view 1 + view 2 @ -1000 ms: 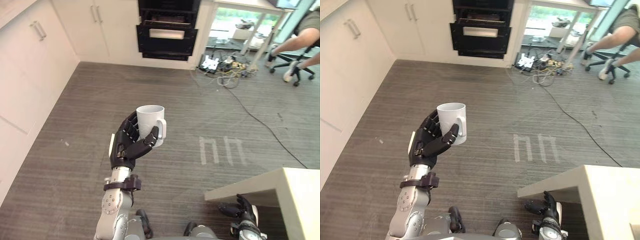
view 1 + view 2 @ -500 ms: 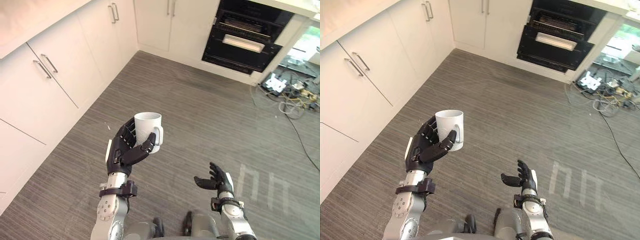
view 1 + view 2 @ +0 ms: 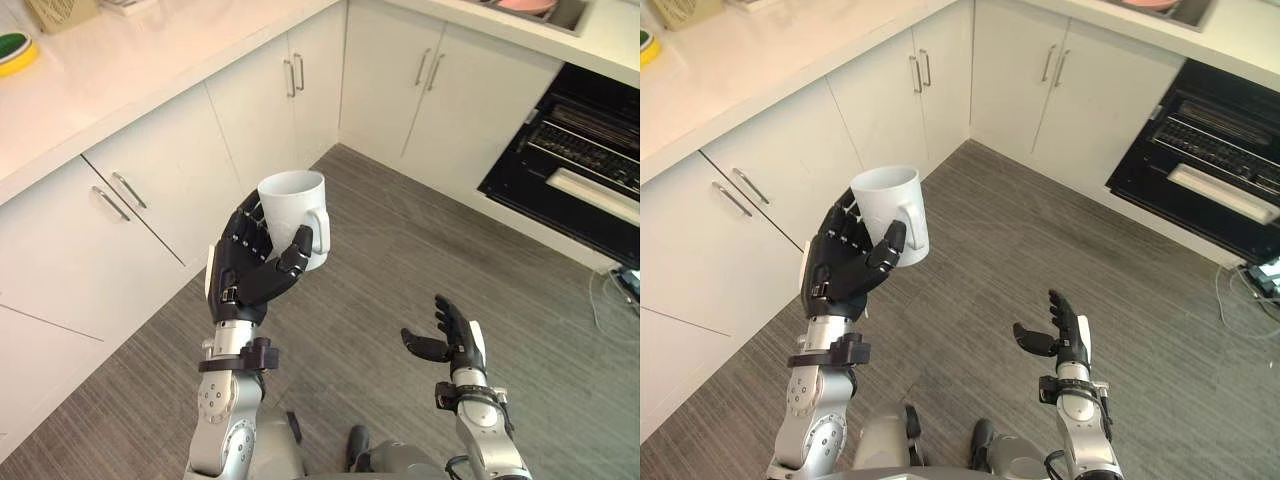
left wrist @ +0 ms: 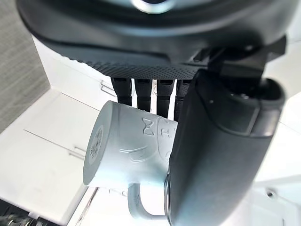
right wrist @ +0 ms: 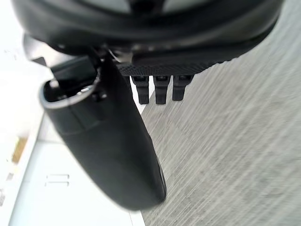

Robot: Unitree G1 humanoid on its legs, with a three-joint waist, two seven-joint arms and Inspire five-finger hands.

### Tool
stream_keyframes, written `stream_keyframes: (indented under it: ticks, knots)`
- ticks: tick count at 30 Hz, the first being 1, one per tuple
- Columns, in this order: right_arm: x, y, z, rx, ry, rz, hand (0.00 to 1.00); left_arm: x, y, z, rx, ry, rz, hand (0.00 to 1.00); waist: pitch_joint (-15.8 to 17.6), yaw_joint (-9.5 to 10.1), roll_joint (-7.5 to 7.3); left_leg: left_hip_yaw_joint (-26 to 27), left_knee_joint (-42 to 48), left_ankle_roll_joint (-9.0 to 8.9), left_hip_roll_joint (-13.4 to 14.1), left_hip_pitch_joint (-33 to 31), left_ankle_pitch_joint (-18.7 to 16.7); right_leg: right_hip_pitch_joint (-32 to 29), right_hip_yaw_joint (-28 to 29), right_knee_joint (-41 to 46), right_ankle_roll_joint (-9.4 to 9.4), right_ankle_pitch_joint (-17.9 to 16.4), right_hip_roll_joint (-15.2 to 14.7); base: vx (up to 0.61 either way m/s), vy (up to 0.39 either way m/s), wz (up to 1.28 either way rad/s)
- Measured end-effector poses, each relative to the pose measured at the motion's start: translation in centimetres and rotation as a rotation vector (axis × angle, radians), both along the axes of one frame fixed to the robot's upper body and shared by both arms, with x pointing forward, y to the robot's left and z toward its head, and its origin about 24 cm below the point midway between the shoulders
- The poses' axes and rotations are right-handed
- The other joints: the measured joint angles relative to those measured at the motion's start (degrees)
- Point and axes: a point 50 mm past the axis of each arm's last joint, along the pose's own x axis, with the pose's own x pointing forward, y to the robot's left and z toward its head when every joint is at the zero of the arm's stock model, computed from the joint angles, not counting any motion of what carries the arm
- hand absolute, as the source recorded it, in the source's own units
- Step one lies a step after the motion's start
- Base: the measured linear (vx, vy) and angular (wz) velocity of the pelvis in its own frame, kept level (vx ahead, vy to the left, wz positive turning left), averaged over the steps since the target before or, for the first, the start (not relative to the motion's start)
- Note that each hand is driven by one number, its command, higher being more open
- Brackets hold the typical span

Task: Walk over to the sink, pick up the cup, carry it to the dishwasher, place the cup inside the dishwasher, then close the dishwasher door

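I have the left hand (image 3: 245, 270) wrapped, fingers and thumb, round the cup (image 3: 293, 215). The cup is upright, mouth up, well apart from the dishwasher (image 3: 575, 165) and to its left. The right hand (image 3: 455, 340), relaxed and empty, hangs nearer the dishwasher.

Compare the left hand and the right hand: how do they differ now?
The left hand is curled round the cup; the right hand is open and holds nothing. Both are dark.
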Motion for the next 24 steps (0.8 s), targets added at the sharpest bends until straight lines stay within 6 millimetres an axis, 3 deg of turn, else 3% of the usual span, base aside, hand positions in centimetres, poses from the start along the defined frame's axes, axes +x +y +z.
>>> stream_keyframes:
  ticks: [1,2,3,4,5,6,7,8,10,11,14,15,17,18,19,20,21,22,23,24]
  knots:
    - [0.1,-0.2,-0.1,-0.005,0.006,-0.006,0.9,0.0,-0.1,-0.2,0.002,0.01,-0.002,0.3,-0.1,0.23,-0.08,-3.0,-12.8,-0.6,-3.5,0.2,5.0,2.4,2.2,0.0,2.08,-1.8,-1.5,0.72,0.274,-0.45]
    - [0.1,-0.3,-0.2,-0.009,0.011,-0.007,0.9,0.0,0.0,-0.3,0.003,0.014,-0.002,0.3,-0.2,0.43,0.08,-4.6,-18.6,-0.08,-4.6,0.9,10.6,3.6,3.5,0.1,3.2,-2.8,-1.9,0.75,0.315,-0.57]
    - [0.0,-0.1,-0.7,0.003,0.031,-0.011,0.9,0.0,0.0,-0.4,0.017,0.02,-0.003,0.3,-0.4,0.7,-1.34,-4.2,-20.8,4.86,-6.7,3.2,18.8,6.1,6.0,0.2,4.73,-4.7,-4.3,0.9,0.39,-0.3]
    - [0.1,0.2,-0.9,0.011,0.042,-0.011,0.9,0.2,0.1,-0.2,0.02,0.021,0.003,0.3,-0.8,-0.49,-2.85,-3.3,-17.1,6.47,-8.2,2.3,15.2,5.5,8.3,2.2,4.95,-4.4,-6.8,0.75,0.324,-0.2]
    - [0.2,0.3,-0.8,0.015,0.039,-0.006,0.9,0.2,0.1,-0.2,0.02,0.022,0.004,0.3,-0.8,-0.66,-2.85,-2.9,-14.0,6.78,-8.1,1.9,12.6,5.4,9.8,4.0,4.93,-4.3,-7.2,0.69,0.304,-0.18]
    - [0.2,0.5,-0.9,0.023,0.038,-0.004,0.9,0.1,0.0,-0.4,0.021,0.036,-0.002,0.3,-0.9,-0.43,-3.05,-1.8,-9.4,7.12,-7.8,2.7,7.6,4.5,12.2,9.8,4.96,-4.3,-7.9,0.52,0.221,-0.47]
    - [0.3,0.7,-0.8,0.031,0.035,-0.004,0.9,-0.1,-0.1,-0.6,0.024,0.047,-0.008,0.3,-0.9,-0.31,-3.08,-0.9,-7.5,7.19,-7.5,4.5,4.6,2.9,13.4,15.9,5.59,-3.4,-8.4,0.7,0.312,-0.87]
    - [0.5,1.3,-0.8,0.05,0.027,0.0,0.9,-0.3,-0.2,-0.9,0.037,0.061,-0.023,0.3,-0.9,-0.03,-3.06,1.2,-8.1,6.97,-6.6,9.3,0.6,-1.7,15.1,29.4,7.41,0.0,-9.1,0.53,0.24,-0.85]
    - [0.9,2.0,-0.6,0.067,0.016,0.011,0.9,-0.4,-0.2,-1.1,0.051,0.069,-0.031,0.3,-0.9,-0.18,-3.12,3.0,-9.5,6.57,-6.2,13.3,-1.3,-6.9,15.1,41.0,7.42,-0.1,-9.8,0.45,0.179,-0.79]
    - [1.2,2.9,-0.5,0.082,0.006,0.032,0.9,-0.7,-0.2,-1.3,0.052,0.082,-0.032,0.3,-0.8,-0.79,-3.08,5.0,-12.9,5.67,-5.7,19.1,-3.0,-13.1,12.3,50.5,5.3,-1.7,-10.2,0.39,0.117,-0.79]
    - [0.7,3.6,-0.7,0.098,0.01,0.042,0.9,-0.8,-0.8,-1.4,0.052,0.086,-0.054,0.3,-1.7,-1.58,-3.4,7.6,-17.4,4.81,-5.3,25.9,-5.2,-21.8,6.5,51.8,4.04,-4.9,-9.5,0.41,0.062,-0.64]
    - [0.7,3.6,-0.7,0.098,0.009,0.041,0.9,-0.9,-0.9,-1.4,0.054,0.086,-0.061,0.3,-1.9,-2.37,-3.42,9.4,-19.7,3.24,-5.3,29.4,-5.8,-26.2,1.7,45.4,3.15,-6.4,-9.3,0.44,0.035,-0.54]
    - [0.7,3.5,-0.7,0.094,0.009,0.037,0.9,-0.9,-0.8,-1.5,0.061,0.089,-0.062,0.3,-2.2,-2.69,-3.11,11.7,-23.3,1.82,-5.4,33.5,-6.0,-28.2,-5.4,32.4,2.17,-6.2,-8.3,0.43,0.046,-0.58]
    - [0.8,3.5,-0.6,0.092,0.006,0.034,0.9,-0.7,-0.8,-1.4,0.064,0.084,-0.06,0.3,-2.3,-3.47,-3.21,12.5,-25.0,0.45,-5.6,36.0,-6.6,-29.7,-9.1,23.2,0.2,-3.8,-6.2,0.69,0.047,-0.39]
    - [0.7,3.3,-0.6,0.087,0.006,0.03,0.9,-0.6,-0.6,-1.3,0.065,0.083,-0.051,0.3,-2.6,-4.39,-3.54,12.3,-25.5,-1.49,-5.9,38.0,-7.7,-29.9,-9.8,15.2,-2.44,3.2,-3.7,0.73,0.032,-0.05]
    - [0.5,3.2,-0.7,0.083,0.013,0.025,0.9,-0.6,-0.6,-1.5,0.068,0.091,-0.047,0.3,-3.0,-5.45,-3.56,11.2,-25.0,-2.33,-5.9,39.0,-8.2,-29.1,-8.9,14.4,-4.95,8.9,-3.1,0.67,-0.002,0.18]
    - [0.1,2.5,-0.9,0.064,0.029,0.017,0.9,-0.5,-0.9,-2.1,0.069,0.115,-0.047,0.3,-4.4,-5.94,-1.34,9.6,-22.9,-3.54,-4.1,39.1,-9.0,-28.7,-8.9,15.3,-6.03,10.5,-1.5,0.58,-0.023,-0.08]
    - [0.0,2.1,-0.8,0.055,0.026,0.013,0.9,-0.5,-1.0,-2.4,0.065,0.133,-0.035,0.3,-5.2,-5.28,0.44,8.2,-14.4,-3.98,-1.0,37.1,-8.5,-27.1,-8.4,15.4,-7.13,8.5,0.6,0.71,-0.036,-0.36]
    - [0.1,2.1,-0.4,0.054,0.008,0.017,0.9,-0.4,-0.7,-2.5,0.056,0.137,-0.013,0.3,-4.9,-5.19,1.05,6.5,-3.8,-4.36,1.5,34.0,-5.5,-24.6,-7.6,14.7,-7.45,7.2,2.0,0.94,-0.02,-0.69]
    - [-0.2,2.0,0.3,0.052,-0.025,0.011,0.9,-0.3,-0.7,-2.9,0.041,0.156,0.006,0.3,-4.7,-4.4,1.76,2.8,14.4,-4.49,5.3,28.3,2.2,-18.0,-5.8,11.1,-7.46,6.1,4.6,0.78,-0.001,-0.57]
